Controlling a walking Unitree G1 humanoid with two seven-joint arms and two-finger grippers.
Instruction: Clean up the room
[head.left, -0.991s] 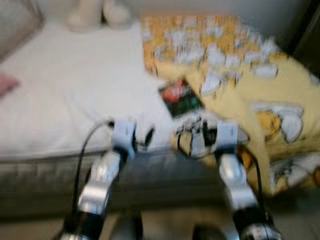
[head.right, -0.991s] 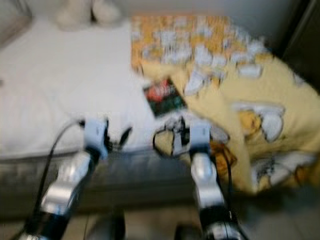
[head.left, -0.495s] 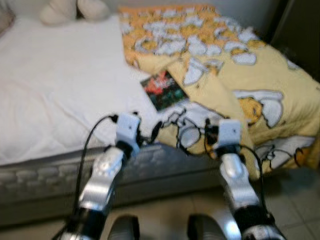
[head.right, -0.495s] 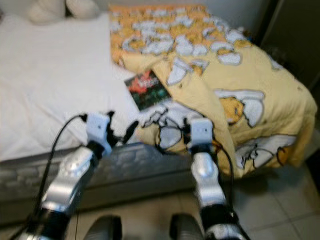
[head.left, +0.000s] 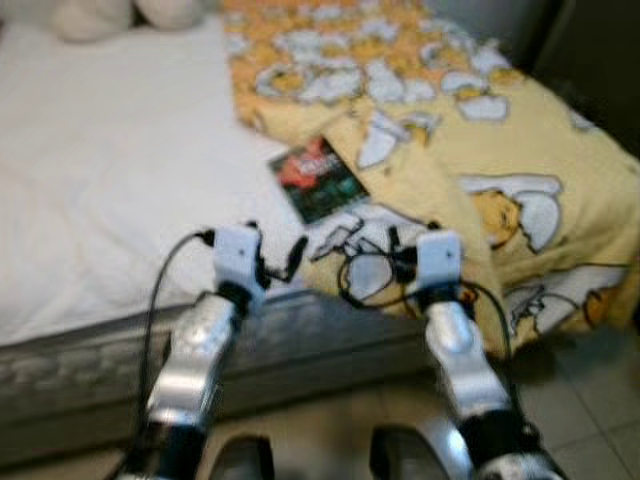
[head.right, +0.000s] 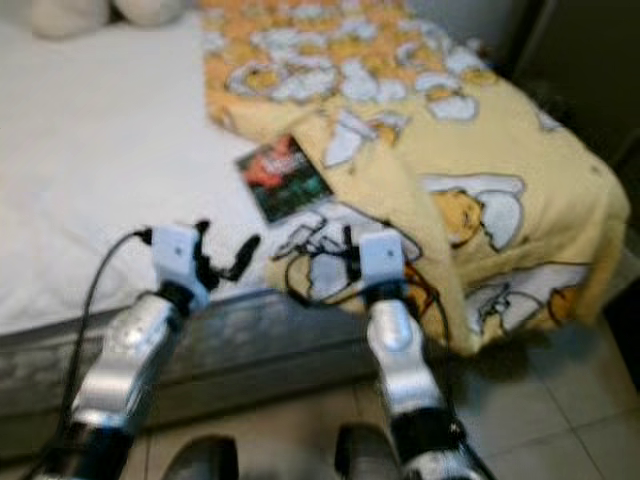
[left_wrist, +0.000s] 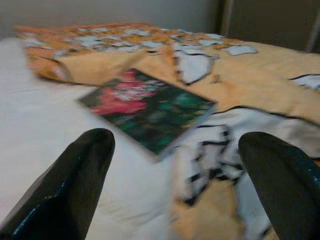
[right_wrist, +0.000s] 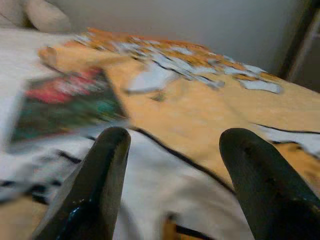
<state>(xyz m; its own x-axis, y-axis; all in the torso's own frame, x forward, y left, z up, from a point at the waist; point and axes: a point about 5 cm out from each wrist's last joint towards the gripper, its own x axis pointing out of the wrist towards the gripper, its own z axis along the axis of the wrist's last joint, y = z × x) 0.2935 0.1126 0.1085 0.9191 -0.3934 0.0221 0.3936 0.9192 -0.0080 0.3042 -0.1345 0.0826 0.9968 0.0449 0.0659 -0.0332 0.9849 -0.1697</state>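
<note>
Where the yellow blanket (head.left: 520, 150) meets the bare white sheet (head.left: 110, 190) of the bed (head.left: 320, 345), we list one book (head.left: 318, 180), lying flat with its cover up. Cover: dark, with red and green shapes; whatever writing it bears is too blurred for us to read. The right-hand part of the book lies on top of the blanket.

Blanket: yellow and orange, printed with white cartoon figures outlined in black, rumpled over the robot's right half of the bed and hanging over the mattress edge toward the tiled floor (head.right: 560, 420).

Left tool (head.left: 283, 268): raised at the near edge of the mattress, fingers (left_wrist: 75, 185) spread apart, nothing between them, book ahead of it.

Right tool (head.left: 395, 262): raised over the blanket's near fold, fingers (right_wrist: 100, 185) likewise apart, nothing held.

Far end of bed: two pale rounded cushions or soft toys (head.left: 130, 12), indistinct.
</note>
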